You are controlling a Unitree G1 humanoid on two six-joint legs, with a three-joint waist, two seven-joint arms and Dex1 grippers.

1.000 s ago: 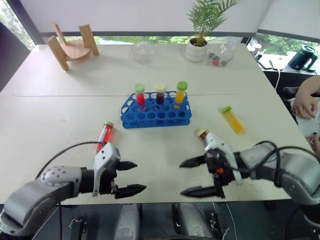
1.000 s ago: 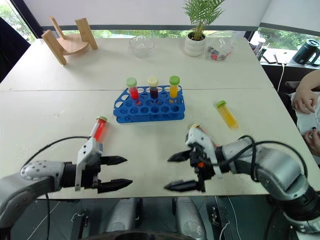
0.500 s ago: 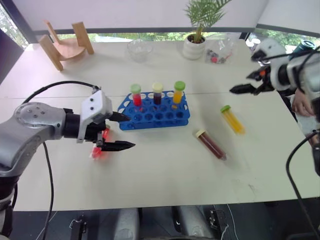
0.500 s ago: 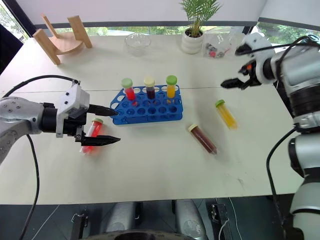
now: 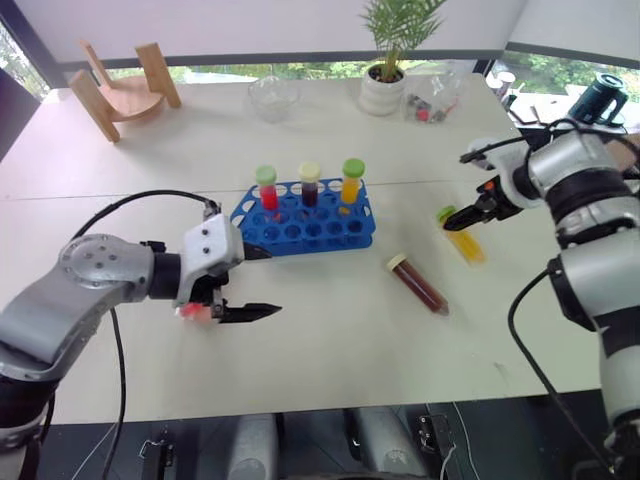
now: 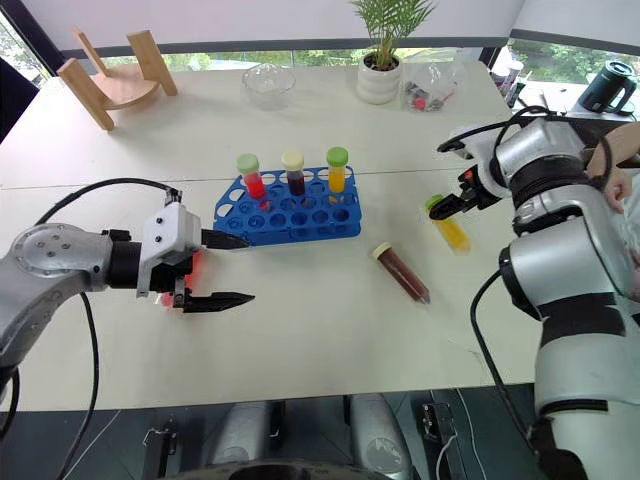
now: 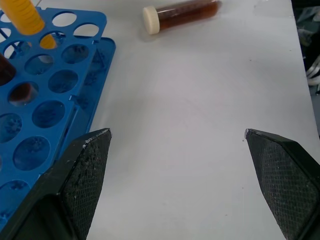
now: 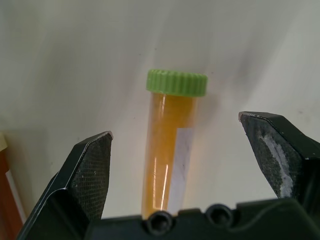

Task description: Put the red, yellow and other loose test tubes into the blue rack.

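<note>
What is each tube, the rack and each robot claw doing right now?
Blue rack: holds three upright tubes.
Yellow tube: lying loose between open fingers.
Brown tube: lying loose.
Red tube: lying loose under left gripper.
Left gripper: open, empty.
Right gripper: open, empty.

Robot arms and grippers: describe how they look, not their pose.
Both arms have rounded silver-grey shells with black joints and loose black cables. The left gripper sits on a white block; the right gripper has an orange spot at its base. Each has two black pointed fingers with cross-hatched textured pads.
</note>
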